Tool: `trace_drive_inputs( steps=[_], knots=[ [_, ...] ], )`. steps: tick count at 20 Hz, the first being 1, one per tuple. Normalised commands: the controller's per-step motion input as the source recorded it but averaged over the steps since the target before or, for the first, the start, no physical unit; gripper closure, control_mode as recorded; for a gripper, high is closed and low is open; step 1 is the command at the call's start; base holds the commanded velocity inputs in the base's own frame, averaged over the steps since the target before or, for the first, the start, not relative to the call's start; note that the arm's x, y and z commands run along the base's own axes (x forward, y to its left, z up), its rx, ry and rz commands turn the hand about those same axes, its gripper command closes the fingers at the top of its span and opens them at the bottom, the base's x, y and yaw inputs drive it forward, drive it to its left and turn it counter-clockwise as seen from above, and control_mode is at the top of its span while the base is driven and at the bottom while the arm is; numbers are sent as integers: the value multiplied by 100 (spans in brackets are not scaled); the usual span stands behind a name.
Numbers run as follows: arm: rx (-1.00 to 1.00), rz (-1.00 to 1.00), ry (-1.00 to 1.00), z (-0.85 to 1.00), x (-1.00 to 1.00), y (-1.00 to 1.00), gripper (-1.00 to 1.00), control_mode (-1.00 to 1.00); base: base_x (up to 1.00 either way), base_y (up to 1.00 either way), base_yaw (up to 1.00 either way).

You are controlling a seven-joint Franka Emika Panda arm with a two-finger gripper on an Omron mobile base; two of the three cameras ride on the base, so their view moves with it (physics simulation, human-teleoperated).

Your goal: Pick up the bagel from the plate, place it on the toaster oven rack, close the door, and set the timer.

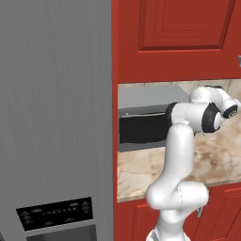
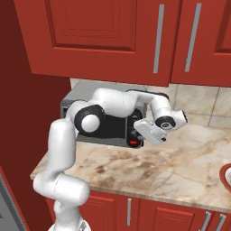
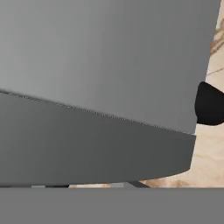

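Arm bent over the marble counter, hand close against the grey toaster oven.

The white arm point(image 2: 61, 149) rises from 7 o'clock, elbows at the oven front, and reaches toward 3 o'clock; its gripper point(image 2: 145, 127) sits at the control panel beside the red display point(image 2: 133, 143). The dark glass door point(image 1: 141, 129) stands shut. Whether the jaws are wide or narrow cannot be told. The hand view has grey oven wall point(image 3: 109, 57) and a black knob point(image 3: 210, 105) at 3 o'clock.
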Motion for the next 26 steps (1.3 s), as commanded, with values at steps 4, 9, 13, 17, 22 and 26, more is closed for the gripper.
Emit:
trace_drive_inputs(
  steps=[4,9,13,17,22,26],
  knots=[
    [18,3,0,-43,21,-9,100,-100,0,0,0],
    [19,3,0,-46,18,-10,100,-100,0,0,0],
    [20,1,2,-51,20,-5,100,-100,0,0,0],
    [20,0,4,-51,15,-3,100,-100,0,0,0],
    [21,0,7,-55,10,0,100,-100,0,0,0],
    [21,0,9,-53,13,0,100,-100,0,0,0]
  ],
)
